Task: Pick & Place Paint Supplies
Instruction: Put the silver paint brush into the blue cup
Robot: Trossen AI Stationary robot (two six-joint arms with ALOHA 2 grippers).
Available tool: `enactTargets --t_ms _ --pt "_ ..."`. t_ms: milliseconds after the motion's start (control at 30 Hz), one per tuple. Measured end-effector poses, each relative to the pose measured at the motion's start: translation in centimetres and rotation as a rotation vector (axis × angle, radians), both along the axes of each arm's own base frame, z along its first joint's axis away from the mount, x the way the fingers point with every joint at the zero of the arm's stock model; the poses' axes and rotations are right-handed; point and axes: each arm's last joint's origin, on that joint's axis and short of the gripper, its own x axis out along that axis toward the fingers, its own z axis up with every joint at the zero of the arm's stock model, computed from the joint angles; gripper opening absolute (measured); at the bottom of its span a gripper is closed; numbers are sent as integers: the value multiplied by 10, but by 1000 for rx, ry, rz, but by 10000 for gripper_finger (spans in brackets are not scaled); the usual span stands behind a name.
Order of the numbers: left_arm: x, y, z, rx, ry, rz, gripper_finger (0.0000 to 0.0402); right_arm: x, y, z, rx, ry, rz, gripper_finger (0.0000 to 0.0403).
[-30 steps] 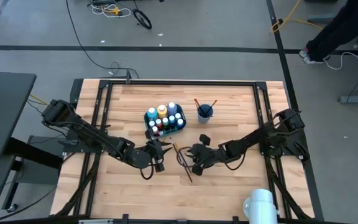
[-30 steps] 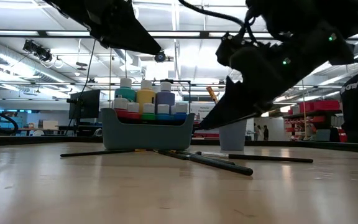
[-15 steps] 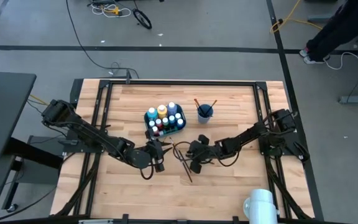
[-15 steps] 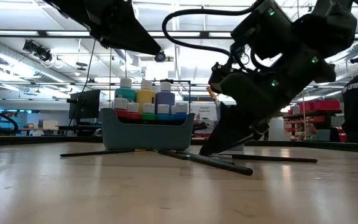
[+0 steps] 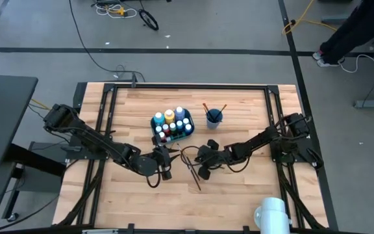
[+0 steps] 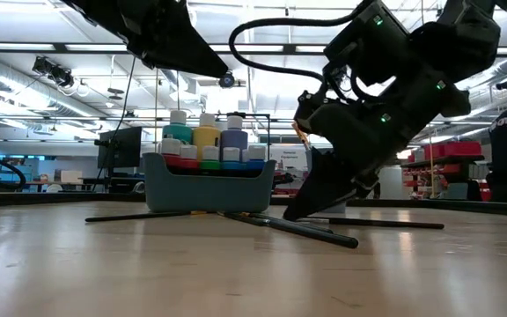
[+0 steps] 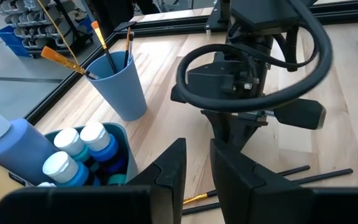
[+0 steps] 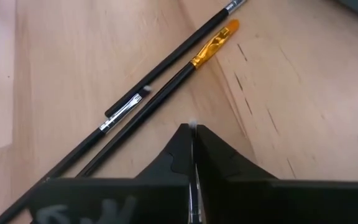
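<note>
Several thin dark paintbrushes (image 5: 192, 170) lie crossed on the wooden table (image 5: 239, 195), in front of a teal bin (image 5: 172, 125) full of white-capped paint bottles. My right gripper (image 5: 195, 164) is shut, with its tips down on the table among the brushes (image 6: 293, 214). In the right wrist view a thin dark handle with a pale end shows between its fingertips (image 8: 193, 132). An orange-bristled brush (image 8: 213, 43) and a silver-ferruled brush (image 8: 160, 74) lie just beyond them. My left gripper (image 5: 165, 164) hangs open and empty above the table near the bin (image 7: 197, 165). My right gripper pinches a paintbrush at its pale end (image 8: 193, 125) between the two fingertips. The fingers slant down from the table's right side and lie along the brush. The rest of the brush (image 6: 385, 224) lies on the table under the gripper.
A blue cup (image 5: 213, 117) holding upright brushes stands right of the bin. A white round thing (image 5: 273, 213) sits at the table's near right corner. Black frame rails (image 5: 187, 86) run along the table's edges. A person stands beyond the far right corner (image 5: 356, 29).
My right gripper has come down and a little toward the table's left edge until its tips reached the table among the brushes. In the last half second it has stayed almost still.
</note>
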Motion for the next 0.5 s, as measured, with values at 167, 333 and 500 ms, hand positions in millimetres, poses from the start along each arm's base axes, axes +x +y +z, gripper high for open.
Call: enactTargets --t_ms 167,333,500 --pt "0 0 0 16 7 -7 82 1 -5 4 11 -16 -2 10" --pt "0 0 0 15 6 -6 82 -2 -10 31 -48 -76 19 1" --pt "0 0 0 14 5 -6 82 -12 -17 82 -179 -198 -38 0"
